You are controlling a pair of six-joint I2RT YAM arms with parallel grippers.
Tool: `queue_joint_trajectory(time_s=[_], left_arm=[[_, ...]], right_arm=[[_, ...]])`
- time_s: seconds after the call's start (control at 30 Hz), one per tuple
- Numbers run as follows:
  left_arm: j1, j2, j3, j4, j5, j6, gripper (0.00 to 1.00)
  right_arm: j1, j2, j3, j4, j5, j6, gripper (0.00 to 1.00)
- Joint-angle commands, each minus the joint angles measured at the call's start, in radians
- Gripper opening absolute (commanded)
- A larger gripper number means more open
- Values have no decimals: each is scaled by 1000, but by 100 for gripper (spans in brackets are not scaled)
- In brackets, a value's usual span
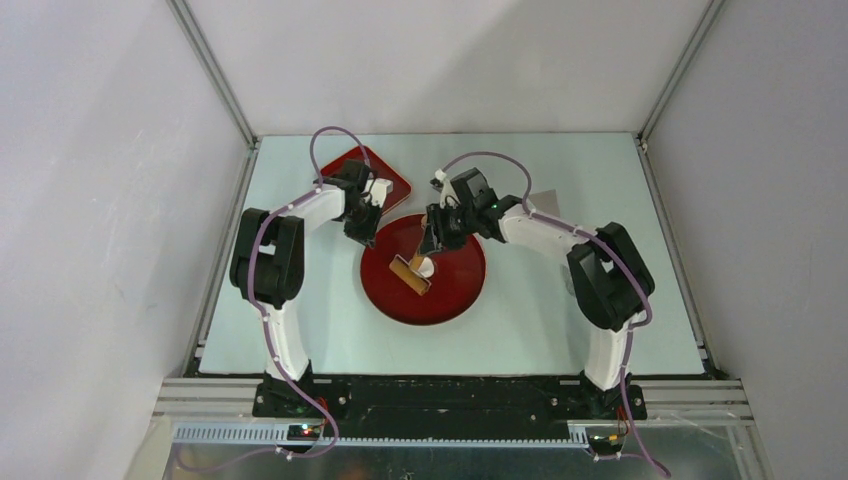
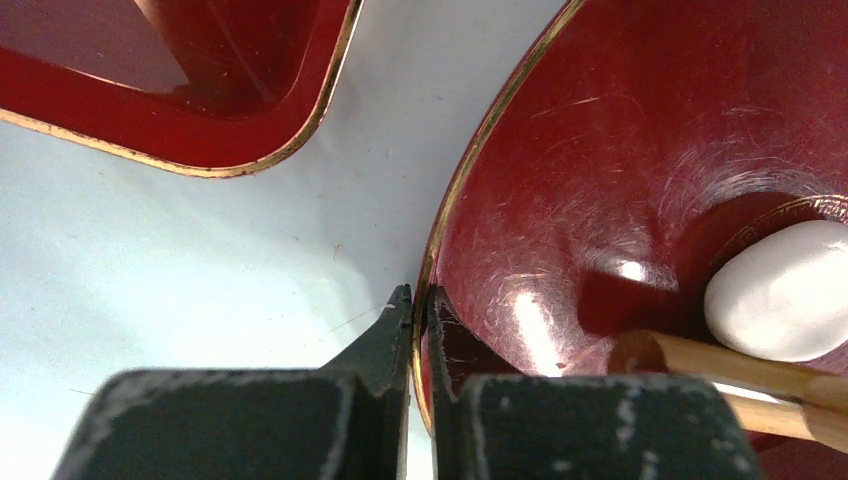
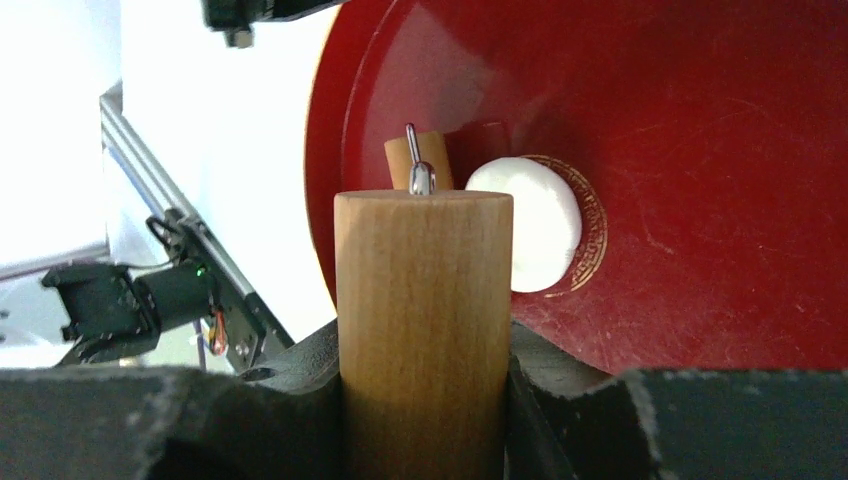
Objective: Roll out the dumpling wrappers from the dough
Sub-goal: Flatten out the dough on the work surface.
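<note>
**Plate pinned, roller over the dough**

Pale table [image 1: 560, 180] fills the floor of a white-walled booth. We start with what we cannot read well. The red tray [image 1: 392, 178] at the far left lies partly under the left arm from above, and in the left wrist view its far side is cut off by the frame. In that view the dough [image 2: 785, 290] runs off the right edge. It is a thick, rounded white lump at the middle of the round red plate [image 1: 460, 288]. From the right wrist, the handle of the wooden roller [image 1: 411, 273] blocks most of the barrel and the dough's left edge, and only a stub of wood and a small metal loop show past it. The barrel lies just beside the dough, on its near-left side. We cannot tell whether it presses down on the lump.

The left arm rises from its near base to a raised elbow at the left. Its forearm then reaches right and far, ending at the plate's far-left rim. There the left pincer [image 2: 418, 300] points down, clenched on the plate's gold-edged rim, with one finger inside and one outside.

The right arm mirrors it, with its elbow at the right. The right pincer [image 1: 433, 240] hangs over the far part of the plate, clamped on the roller's handle, which slopes down toward the near left.
</note>
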Motion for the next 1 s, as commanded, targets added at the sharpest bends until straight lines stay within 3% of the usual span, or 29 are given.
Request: queue_joint_trajectory(time_s=[0.0, 0.23, 0.43, 0.6, 0.97], left_arm=[[8, 30, 10, 0, -12, 8, 0], [8, 30, 10, 0, -14, 7, 0], [8, 29, 10, 0, -14, 6, 0], [9, 28, 9, 1, -11, 8, 0], [10, 28, 8, 0, -10, 7, 0]], right_arm=[[-11, -136, 72, 28, -144, -65, 0], [-78, -186, 57, 55, -161, -32, 0], [-113, -113, 35, 49, -96, -37, 0], [-115, -21, 36, 44, -86, -50, 0], [-74, 8, 14, 25, -48, -91, 0]])
